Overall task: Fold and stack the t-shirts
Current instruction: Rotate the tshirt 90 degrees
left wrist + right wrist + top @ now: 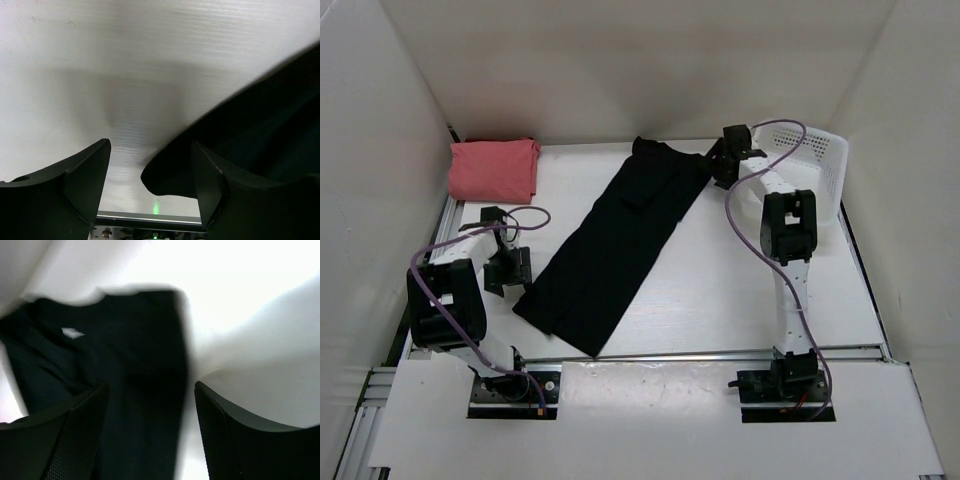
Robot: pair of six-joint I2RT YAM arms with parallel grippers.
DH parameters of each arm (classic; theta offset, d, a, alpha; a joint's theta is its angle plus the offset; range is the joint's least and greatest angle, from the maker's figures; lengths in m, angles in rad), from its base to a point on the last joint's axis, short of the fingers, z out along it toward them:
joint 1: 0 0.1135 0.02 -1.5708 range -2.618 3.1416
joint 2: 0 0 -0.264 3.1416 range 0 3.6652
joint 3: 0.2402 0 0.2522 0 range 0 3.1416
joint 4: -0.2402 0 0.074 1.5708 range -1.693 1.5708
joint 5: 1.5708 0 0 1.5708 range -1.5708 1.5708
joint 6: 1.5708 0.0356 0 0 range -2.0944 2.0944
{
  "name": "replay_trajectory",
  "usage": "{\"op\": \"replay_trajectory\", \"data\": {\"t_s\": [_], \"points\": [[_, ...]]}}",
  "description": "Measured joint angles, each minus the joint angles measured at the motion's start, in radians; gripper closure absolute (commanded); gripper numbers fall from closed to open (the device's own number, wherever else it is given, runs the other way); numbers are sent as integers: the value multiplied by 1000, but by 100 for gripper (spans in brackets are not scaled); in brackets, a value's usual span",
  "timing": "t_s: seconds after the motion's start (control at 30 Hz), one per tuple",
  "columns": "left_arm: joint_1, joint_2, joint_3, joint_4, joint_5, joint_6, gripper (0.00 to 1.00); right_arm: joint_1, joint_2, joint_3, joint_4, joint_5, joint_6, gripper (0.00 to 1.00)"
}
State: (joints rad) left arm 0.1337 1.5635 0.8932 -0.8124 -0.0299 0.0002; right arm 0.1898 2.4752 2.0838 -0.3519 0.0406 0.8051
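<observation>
The black t-shirt point(610, 250), its pale neck label point(72, 333) too blurred to read, lay folded lengthwise on the table point(720, 290); the salmon t-shirt point(492, 168) sat folded far left. The left hand point(150, 144) and right hand point(150, 387) gaped wide, gripping nothing, with the white mesh basket point(825, 165) behind the right arm

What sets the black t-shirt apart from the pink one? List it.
The black t-shirt lies in a long diagonal strip mid-table; the pink t-shirt is a compact folded block at the far left corner. The black covers far more surface than the pink. Both lie on the white table.
</observation>
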Motion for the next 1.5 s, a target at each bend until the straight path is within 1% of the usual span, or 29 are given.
{"op": "replay_trajectory", "data": {"t_s": [0.23,0.33,0.43,0.53,0.67,0.73,0.8,0.83,0.93,0.97,1.0,1.03,1.1,1.17,1.2,1.27,1.3,1.33,1.37,1.4,1.43,1.47,1.5], "points": [[-1,-30,0,-1,30,0,23,2,-214,-276,-172,106,-124,20],[-3,-51,-2,-1,35,0,23,2,-250,-319,-228,127,-186,18],[-5,-78,-15,4,46,0,23,6,-262,-335,-225,67,-227,18],[-16,-97,-42,1,48,0,23,32,-249,-317,-216,18,-200,18],[-39,-106,-69,-4,48,0,23,64,-121,-127,-191,-22,-69,22],[-47,-115,-76,-8,48,0,23,67,-63,-48,-156,-35,7,22],[-51,-127,-81,-8,45,0,23,64,-35,-13,-136,-37,76,25],[-53,-133,-83,-10,45,0,23,61,-28,-4,-137,-31,114,25],[-53,-140,-83,-11,40,0,23,56,-24,1,-152,3,200,40],[-53,-141,-83,-12,39,0,23,55,-23,2,-158,19,221,50],[-53,-142,-83,-14,38,0,23,55,-22,2,-167,36,238,71],[-53,-143,-83,-16,37,0,23,54,-17,3,-179,51,254,79],[-53,-145,-82,-20,38,0,23,53,16,50,-208,64,277,92],[-55,-145,-80,-27,40,0,23,52,74,135,-204,51,285,96],[-59,-145,-79,-30,41,0,21,52,101,172,-185,39,285,100],[-85,-145,-77,-40,47,0,20,52,158,235,-119,5,283,100],[-108,-145,-77,-43,49,0,20,52,191,273,-78,-19,284,98],[-139,-146,-79,-44,49,0,20,52,227,318,-37,-38,284,91],[-168,-146,-83,-44,53,0,20,52,257,346,10,-55,287,80],[-198,-146,-90,-43,55,0,20,52,275,355,54,-74,291,65],[-225,-146,-101,-42,59,0,20,52,281,354,96,-99,295,38],[-245,-145,-112,-44,66,0,20,52,278,347,126,-114,297,30],[-255,-145,-122,-48,68,0,20,52,254,304,179,-129,280,26]]}}
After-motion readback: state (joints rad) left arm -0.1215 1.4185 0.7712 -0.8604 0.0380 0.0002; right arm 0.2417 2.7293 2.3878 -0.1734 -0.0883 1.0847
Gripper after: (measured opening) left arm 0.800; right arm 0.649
